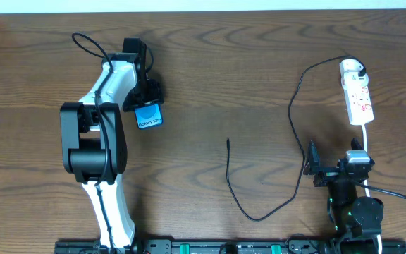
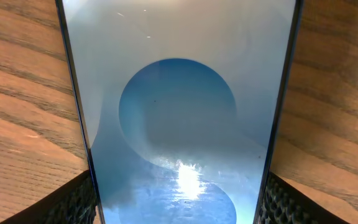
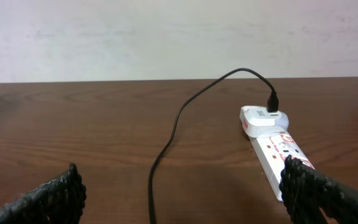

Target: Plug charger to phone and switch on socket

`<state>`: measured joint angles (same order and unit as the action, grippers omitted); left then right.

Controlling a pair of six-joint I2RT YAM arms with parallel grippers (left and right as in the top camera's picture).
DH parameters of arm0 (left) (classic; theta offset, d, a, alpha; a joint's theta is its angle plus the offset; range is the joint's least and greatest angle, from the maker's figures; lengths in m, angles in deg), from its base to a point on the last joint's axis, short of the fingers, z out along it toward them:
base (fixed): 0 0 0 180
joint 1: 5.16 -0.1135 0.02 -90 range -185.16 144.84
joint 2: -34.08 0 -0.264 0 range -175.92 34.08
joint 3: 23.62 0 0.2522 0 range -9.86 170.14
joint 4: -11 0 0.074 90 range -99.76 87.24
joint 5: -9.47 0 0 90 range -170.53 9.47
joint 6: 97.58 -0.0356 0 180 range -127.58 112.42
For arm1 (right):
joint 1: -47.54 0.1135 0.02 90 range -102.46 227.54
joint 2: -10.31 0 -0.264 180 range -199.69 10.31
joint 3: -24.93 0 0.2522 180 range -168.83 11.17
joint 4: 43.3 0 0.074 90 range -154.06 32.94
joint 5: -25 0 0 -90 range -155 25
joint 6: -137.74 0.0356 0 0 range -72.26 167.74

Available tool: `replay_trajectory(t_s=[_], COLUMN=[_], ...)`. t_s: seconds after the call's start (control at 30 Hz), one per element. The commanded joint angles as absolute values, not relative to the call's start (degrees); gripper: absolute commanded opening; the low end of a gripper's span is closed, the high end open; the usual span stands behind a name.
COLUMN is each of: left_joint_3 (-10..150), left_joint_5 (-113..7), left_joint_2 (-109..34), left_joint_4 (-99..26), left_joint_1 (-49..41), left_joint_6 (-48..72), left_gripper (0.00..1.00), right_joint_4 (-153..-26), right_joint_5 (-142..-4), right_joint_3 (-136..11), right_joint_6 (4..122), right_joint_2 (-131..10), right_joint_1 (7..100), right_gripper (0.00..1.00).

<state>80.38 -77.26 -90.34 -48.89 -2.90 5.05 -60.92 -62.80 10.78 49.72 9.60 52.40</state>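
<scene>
The phone (image 1: 149,116), blue screen with a white text strip, lies on the table at the back left. My left gripper (image 1: 146,95) is shut on its far end. In the left wrist view the phone (image 2: 179,112) fills the frame, with the gripper's (image 2: 179,208) two fingers pressed against its side edges. The socket (image 1: 358,99) lies at the right, the white adapter (image 1: 351,68) plugged in at its far end. The charger cable (image 1: 296,127) loops down and left to its free tip (image 1: 228,142) mid-table. My right gripper (image 1: 335,159) is open and empty, just short of the socket (image 3: 278,152) and cable (image 3: 166,149).
The socket's white cord (image 1: 366,137) runs down past my right arm (image 1: 354,204). The left arm's body (image 1: 94,144) stands near the phone. The wooden table's far edge (image 1: 224,10) meets a pale wall.
</scene>
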Motion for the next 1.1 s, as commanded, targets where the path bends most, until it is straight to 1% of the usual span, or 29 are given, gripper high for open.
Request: replay_trajectory(t_s=[0.0,0.37,1.07], left_joint_3=[79.7,80.2,82.4], left_joint_5=[-76.7,-76.7,-76.7], left_joint_2=[-93.8,-93.3,-86.0], left_joint_4=[-49.1,-49.2,-50.1], left_joint_1=[-3.3,-3.3,-3.3], left_joint_6=[4.5,4.5,4.5], left_gripper=[0.07,0.08,0.08], right_joint_4=[-61.1,-61.1,-61.1], right_joint_5=[-62.4,-62.4,-62.4], right_joint_3=[10.8,10.8,10.8], right_joint_6=[50.3,50.3,50.3], right_joint_2=[9.9,9.9,9.9], right_joint_1=[52.9,52.9,52.9], right_gripper=[0.99,0.99,0.99])
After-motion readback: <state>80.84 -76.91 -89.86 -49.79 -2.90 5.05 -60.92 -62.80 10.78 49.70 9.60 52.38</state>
